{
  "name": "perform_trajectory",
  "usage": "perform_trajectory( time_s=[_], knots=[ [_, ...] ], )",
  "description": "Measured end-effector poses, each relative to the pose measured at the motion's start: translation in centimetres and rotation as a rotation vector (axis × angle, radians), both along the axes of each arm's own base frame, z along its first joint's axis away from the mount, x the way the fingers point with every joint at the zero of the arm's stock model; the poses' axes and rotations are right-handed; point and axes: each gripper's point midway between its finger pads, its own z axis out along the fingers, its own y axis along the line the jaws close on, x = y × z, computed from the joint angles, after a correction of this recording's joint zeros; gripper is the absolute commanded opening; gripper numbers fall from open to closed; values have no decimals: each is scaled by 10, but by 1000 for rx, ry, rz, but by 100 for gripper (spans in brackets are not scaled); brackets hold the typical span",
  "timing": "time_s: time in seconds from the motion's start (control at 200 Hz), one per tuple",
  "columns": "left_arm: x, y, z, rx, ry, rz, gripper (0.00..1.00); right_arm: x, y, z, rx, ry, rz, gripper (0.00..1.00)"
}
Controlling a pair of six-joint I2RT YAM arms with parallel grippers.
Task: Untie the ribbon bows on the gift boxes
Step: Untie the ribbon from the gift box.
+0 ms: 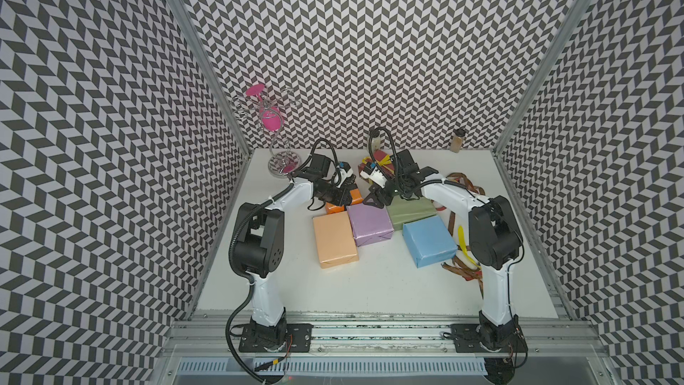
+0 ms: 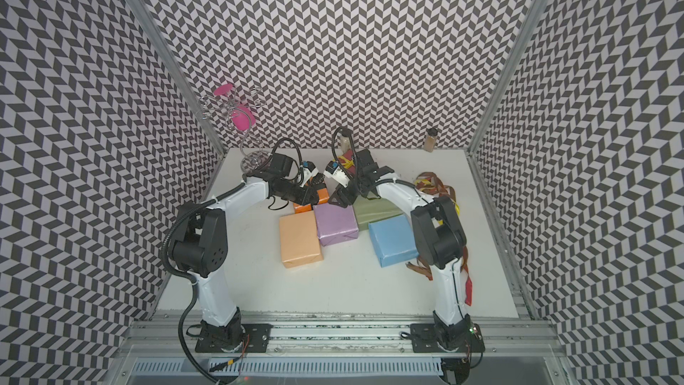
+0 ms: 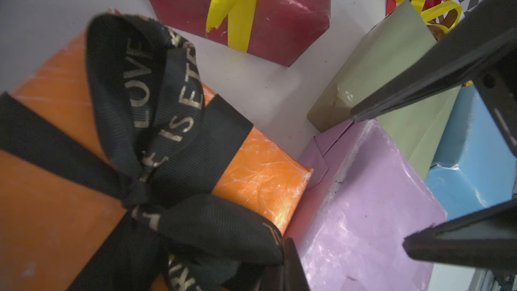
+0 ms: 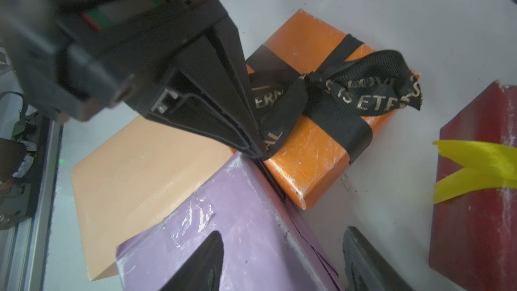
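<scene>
The orange gift box point(image 4: 307, 163) carries a tied black ribbon bow point(image 4: 349, 90) with pale lettering. My left gripper point(image 4: 258, 151) is shut on one tail of that bow at the box's edge, beside the lilac box point(image 4: 251, 233). My right gripper point(image 4: 279, 247) hovers open over the lilac box's corner, nothing between its fingers. Behind them, the dark red box point(image 3: 279, 9) has a yellow ribbon point(image 3: 237, 9) across it. In a top view the peach point(image 1: 335, 240), lilac point(image 1: 370, 224), sage green point(image 1: 411, 211) and light blue point(image 1: 429, 240) boxes lie bare.
Loose brown, yellow and red ribbons point(image 1: 464, 183) point(image 1: 462, 268) lie at the table's right side, more by the right arm. A wire stand with a pink glass point(image 1: 272, 116) stands back left. Two spice jars point(image 1: 457, 140) stand by the back wall.
</scene>
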Motion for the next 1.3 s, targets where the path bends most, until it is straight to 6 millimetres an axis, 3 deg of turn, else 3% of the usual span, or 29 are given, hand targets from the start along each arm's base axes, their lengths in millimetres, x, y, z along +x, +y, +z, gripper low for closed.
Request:
perform_trajectory(
  time_s=[0.2, 0.471, 0.706, 0.971, 1.302],
  knots=[
    [-1, 3, 12, -24, -23, -26, 0, 17, 12, -8, 36, -9, -32, 61],
    [-4, 7, 55, -77, -101, -67, 0, 28, 31, -37, 32, 19, -75, 60],
    [-8, 15, 79, -115, -126, -70, 0, 33, 38, -34, 30, -8, -101, 60],
    [12, 40, 137, -185, -221, -31, 0, 39, 38, -36, 30, -19, -121, 61],
    [12, 62, 184, -276, -270, -5, 0, 42, 40, -38, 38, -23, -128, 62]
  ],
)
